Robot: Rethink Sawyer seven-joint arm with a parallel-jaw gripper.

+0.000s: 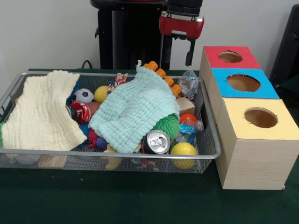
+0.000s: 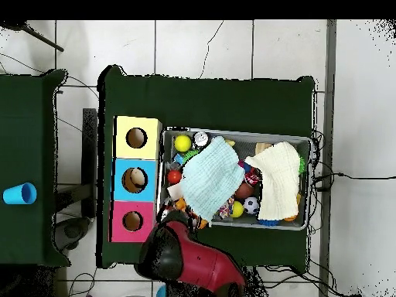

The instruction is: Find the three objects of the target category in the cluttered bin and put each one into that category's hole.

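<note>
A wire bin (image 1: 117, 154) holds a jumble of toys. A mint cloth (image 1: 135, 109) and a cream cloth (image 1: 44, 112) cover much of it. Showing between them are a soccer ball (image 1: 83, 95), a yellow ball (image 1: 101, 93) and a red ball (image 1: 81, 112). Along the front lie a soda can (image 1: 156, 141), a green spiky ball (image 1: 168, 125) and a second yellow ball (image 1: 183, 150). My gripper (image 1: 176, 58) hangs open above the bin's far right corner, holding nothing. Beside the bin stands a box with a red hole (image 1: 230, 57), a blue hole (image 1: 243, 83) and a yellow hole (image 1: 260, 117).
An orange segmented toy (image 1: 163, 77) and a crinkled plastic bag (image 1: 189, 84) lie at the bin's far edge, under the gripper. In the overhead view the arm (image 2: 189, 259) covers the table edge by the red box (image 2: 132, 221). A blue cup (image 2: 18, 193) sits on a side table.
</note>
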